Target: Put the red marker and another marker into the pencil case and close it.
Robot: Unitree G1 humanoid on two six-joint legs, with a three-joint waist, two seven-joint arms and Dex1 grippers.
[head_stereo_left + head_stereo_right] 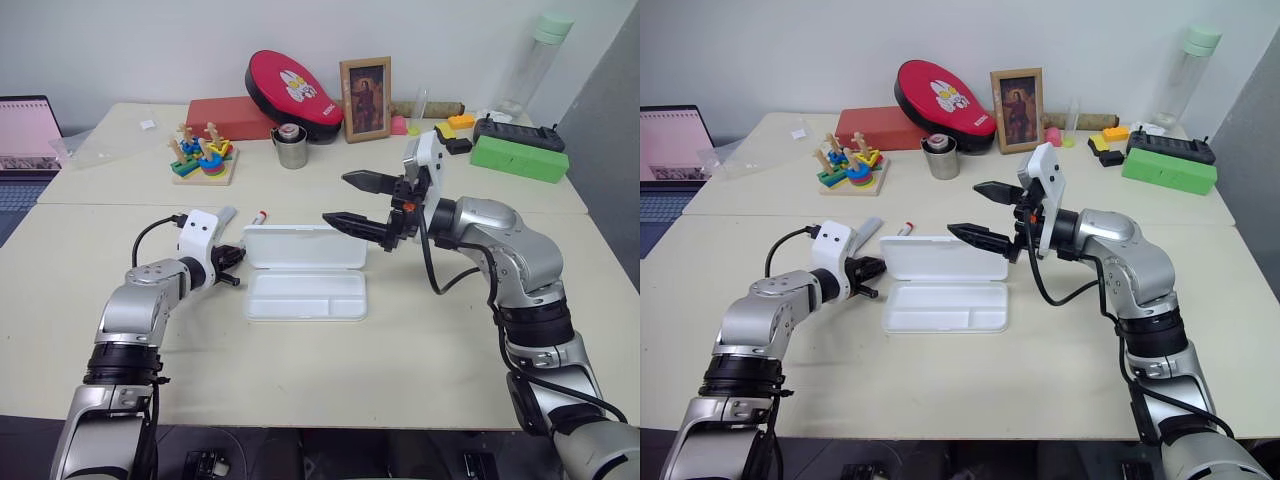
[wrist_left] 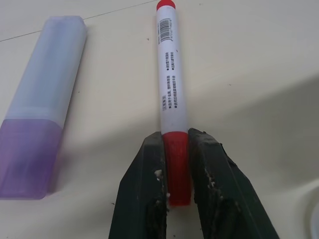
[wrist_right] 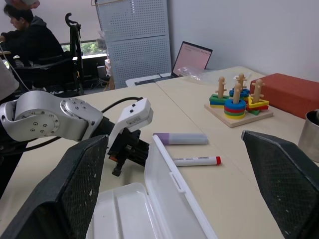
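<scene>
The pencil case (image 1: 306,272) lies open on the table (image 1: 420,340), its lid raised at the far side. Just beyond that lid, toward the robot's left, the red marker (image 2: 171,89) lies flat, with the purple marker (image 2: 42,104) beside it and not touching. The left gripper (image 2: 175,172) has its two fingers pinched tight on the red marker's end nearest the case; the far end rests on the table. The right gripper (image 1: 362,205) hangs above the case's far right corner, jaws spread wide and holding nothing. The marker looks light, stiff and smooth-barrelled, so held by one end it may pivot or slip; a mid-barrel hold would balance better. The thicker purple marker looks easier to pinch across its flat sides.
</scene>
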